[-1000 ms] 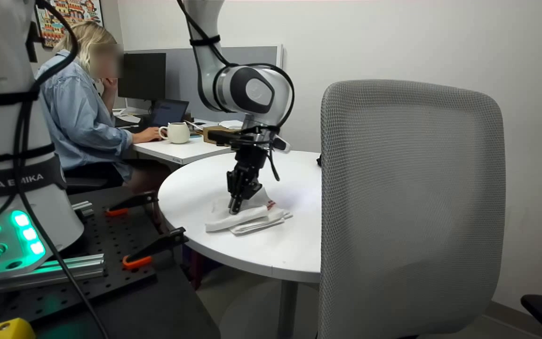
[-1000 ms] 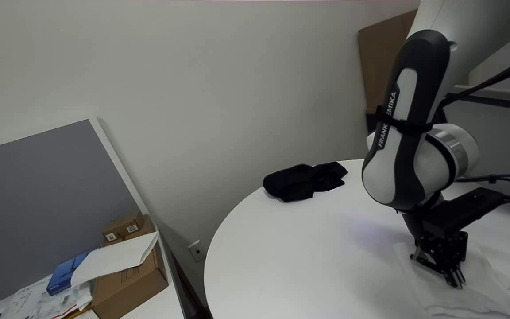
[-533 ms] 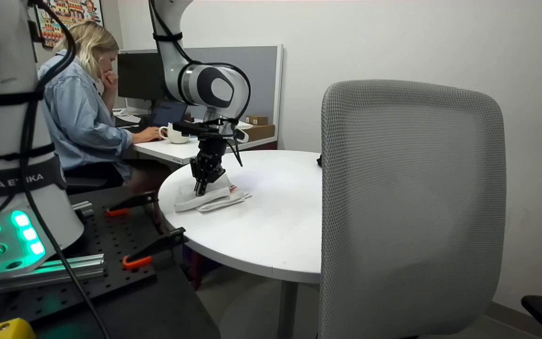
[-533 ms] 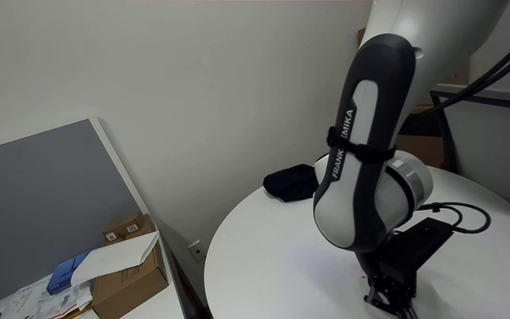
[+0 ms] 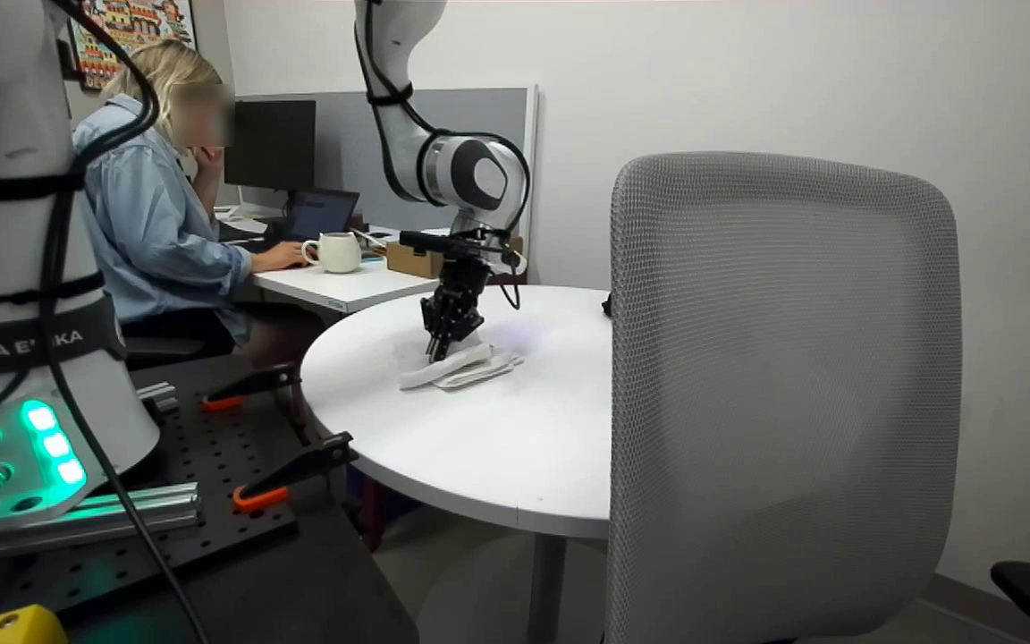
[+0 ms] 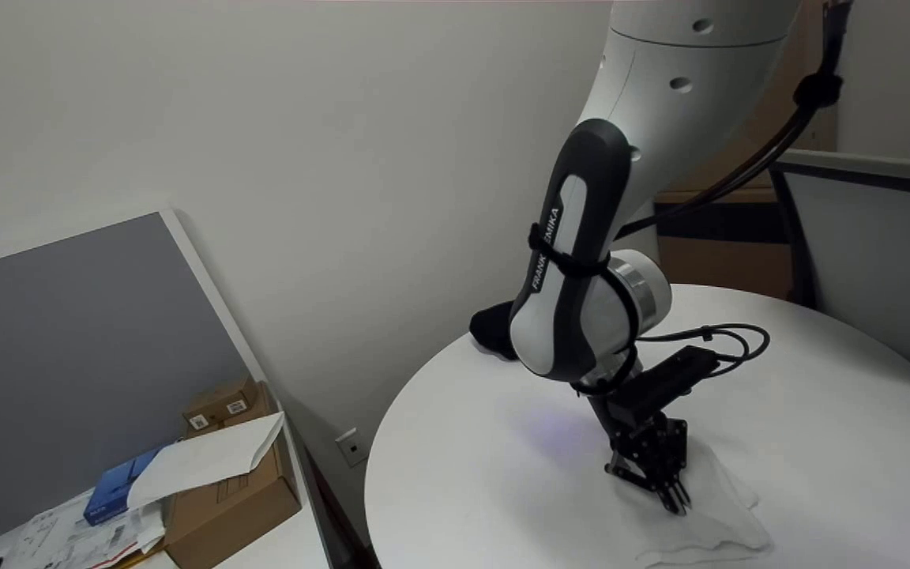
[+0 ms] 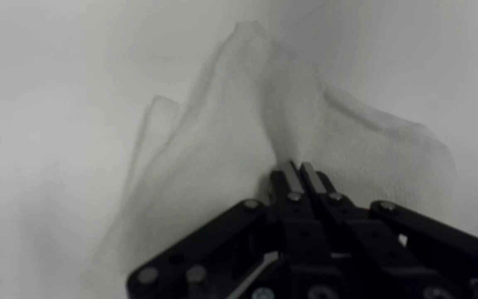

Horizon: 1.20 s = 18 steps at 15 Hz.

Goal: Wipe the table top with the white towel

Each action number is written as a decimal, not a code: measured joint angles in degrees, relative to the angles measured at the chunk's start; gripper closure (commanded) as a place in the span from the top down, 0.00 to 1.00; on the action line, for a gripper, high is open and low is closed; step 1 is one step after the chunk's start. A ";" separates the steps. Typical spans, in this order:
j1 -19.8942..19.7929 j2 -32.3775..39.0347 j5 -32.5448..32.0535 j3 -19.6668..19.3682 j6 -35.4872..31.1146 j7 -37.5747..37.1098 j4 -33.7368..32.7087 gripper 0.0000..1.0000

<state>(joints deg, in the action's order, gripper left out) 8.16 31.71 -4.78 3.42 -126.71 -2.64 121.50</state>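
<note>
Holding the white towel [image 7: 226, 153] clenched in the gripper [image 7: 298, 164], with a fold pinched between fingertips [image 7: 292, 178] set close together. Slanting down in both exterior views, with fingertips on the towel. Below and around the fingertips, spread in loose folds on the tabletop [image 5: 515, 456], well inside the edge nearest the robot base [image 5: 113, 411]. Partly blurred in the wrist view, so cannot tell the amount of towel caught. Can see a dark bundle [image 6: 493, 330] right at the edge beside the wall [image 6: 329, 142], partly hidden behind the arm [image 6: 581, 308]; also a faint purple glow [image 6: 556, 435] on the tabletop, between bundle and gripper. In an exterior view, can see an office chair [image 5: 783, 385] covering part of the edge and, past the edge at the back, a desk [image 5: 336, 284] with a mug [image 5: 339, 255], a laptop [image 5: 323, 215] and a seated person [image 5: 153, 206].
</note>
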 measured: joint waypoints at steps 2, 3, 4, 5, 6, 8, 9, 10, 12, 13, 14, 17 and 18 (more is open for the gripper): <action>-1.27 2.43 0.09 -1.43 3.24 0.00 -4.70 0.04; -2.15 3.35 0.31 -2.07 4.22 0.00 -6.57 0.04; -3.19 4.01 0.65 -2.64 4.62 0.01 -7.97 0.04; -4.35 4.43 1.15 -3.14 4.69 0.02 -8.97 0.04; -5.61 4.63 1.55 -3.65 4.49 0.02 -9.52 0.04; -7.90 4.46 1.92 -4.62 3.76 0.03 -9.34 0.04; -8.83 4.00 1.92 -5.05 3.08 0.04 -8.46 0.04; -9.51 3.23 1.92 -5.42 2.12 0.04 -6.98 0.04; -10.15 0.63 1.91 -5.89 -0.70 0.04 -1.99 0.04; -10.15 -1.05 1.91 -5.82 -2.17 0.05 1.23 0.04; -9.93 -2.75 1.89 -5.50 -3.38 0.07 4.48 0.04; -8.28 -7.78 1.95 -2.93 -6.49 0.14 14.18 0.04; -7.41 -9.26 2.10 -1.55 -7.59 0.12 17.07 0.04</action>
<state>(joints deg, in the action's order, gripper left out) 0.75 22.45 -2.68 1.87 -134.30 -2.52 138.57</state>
